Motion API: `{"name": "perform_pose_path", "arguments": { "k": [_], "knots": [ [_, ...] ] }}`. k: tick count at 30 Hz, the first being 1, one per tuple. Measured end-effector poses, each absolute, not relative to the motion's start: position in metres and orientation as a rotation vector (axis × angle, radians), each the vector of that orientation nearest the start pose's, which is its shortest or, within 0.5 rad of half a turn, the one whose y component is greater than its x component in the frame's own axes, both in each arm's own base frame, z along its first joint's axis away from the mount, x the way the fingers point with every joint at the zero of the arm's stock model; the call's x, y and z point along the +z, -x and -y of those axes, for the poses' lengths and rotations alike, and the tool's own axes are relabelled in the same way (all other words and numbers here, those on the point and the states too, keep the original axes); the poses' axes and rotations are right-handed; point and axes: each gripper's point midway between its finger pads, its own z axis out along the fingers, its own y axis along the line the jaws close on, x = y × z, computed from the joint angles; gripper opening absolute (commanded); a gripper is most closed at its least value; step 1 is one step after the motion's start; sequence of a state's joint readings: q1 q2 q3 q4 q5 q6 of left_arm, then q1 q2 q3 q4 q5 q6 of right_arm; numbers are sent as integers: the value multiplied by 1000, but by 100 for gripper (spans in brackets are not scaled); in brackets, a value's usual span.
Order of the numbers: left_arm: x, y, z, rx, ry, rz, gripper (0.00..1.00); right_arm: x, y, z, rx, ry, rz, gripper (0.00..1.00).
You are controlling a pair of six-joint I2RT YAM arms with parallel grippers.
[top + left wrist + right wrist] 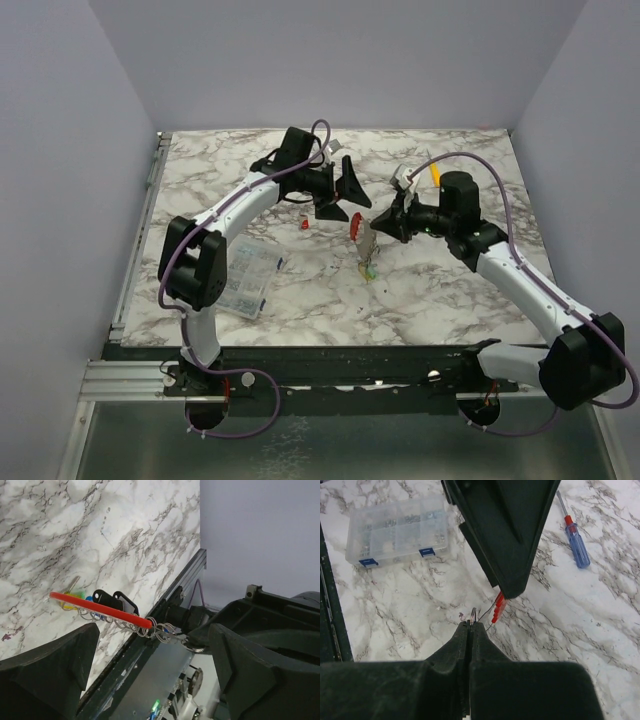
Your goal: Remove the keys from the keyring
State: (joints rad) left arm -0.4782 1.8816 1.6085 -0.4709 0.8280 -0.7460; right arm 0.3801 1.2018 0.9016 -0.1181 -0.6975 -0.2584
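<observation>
Marble-patterned surface (450, 300) carries a clear compartment box (245, 280) at the left, near the left arm's elbow. A blue-and-red screwdriver (575, 542) lies apart from it, and a yellow-handled tool (433, 175) sits beyond the right arm.

Near the middle of the surface the two hands face each other. The left hand (340, 195) is spread wide, its two black fingers (55, 665) well apart and gripping nothing. The right hand (471, 625) is pressed closed, and a small metal ring (473, 614) is pinched between its tips.

From that ring a twisted wire runs to the keyring (100, 609), a red strip. In the left wrist view it stretches across the gap in front of the open fingers and touches neither. In the top view the keyring is just in front of the right hand and below the left one.

The keys (75, 599) are bunched at the keyring's far end from the right hand. Yellow, green and blue heads show there, with two black tabs beside them. Whether the keys touch the surface cannot be told.

A small red piece (305, 225) lies on the surface below the left hand; it is too small to identify.
</observation>
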Motion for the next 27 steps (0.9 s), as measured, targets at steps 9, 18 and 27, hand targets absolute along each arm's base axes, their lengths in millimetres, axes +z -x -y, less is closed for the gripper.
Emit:
{"name": "perform_pose_path", "arguments": {
  "k": [9, 18, 27],
  "knots": [
    [189, -342, 348, -1557, -44, -2621, 82, 230, -294, -254, 808, 1056, -1613, 1],
    [193, -344, 352, -1585, -57, -2597, 17, 226, -294, -265, 829, 1081, -1612, 1],
    [206, -343, 358, -1604, -189, -2522, 0, 225, -285, -266, 871, 1088, -1646, 67]
  ]
}}
